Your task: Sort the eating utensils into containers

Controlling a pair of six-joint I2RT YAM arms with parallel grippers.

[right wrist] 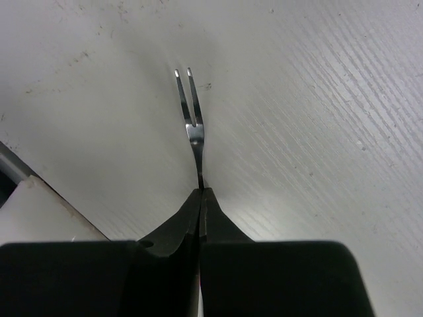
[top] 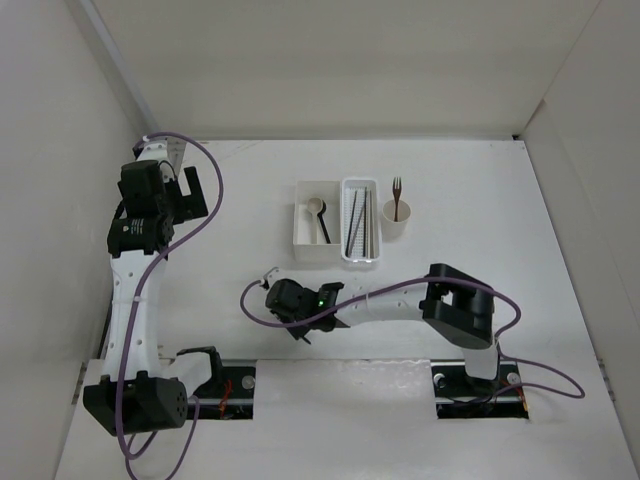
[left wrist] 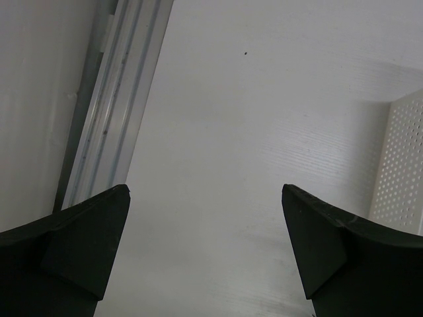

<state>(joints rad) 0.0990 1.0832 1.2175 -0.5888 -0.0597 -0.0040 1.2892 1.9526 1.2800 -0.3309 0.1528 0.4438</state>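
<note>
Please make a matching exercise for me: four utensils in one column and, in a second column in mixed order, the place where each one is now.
Utensils:
1. silver fork
2. brown fork
3. chopsticks
4. black spoon

Places:
A. lying in the perforated tray
B. lying in the square box
C. standing in the round cup
D. clamped by its handle in the shut right gripper

Pairs: 1-D, 2-C, 3-A, 4-B
</note>
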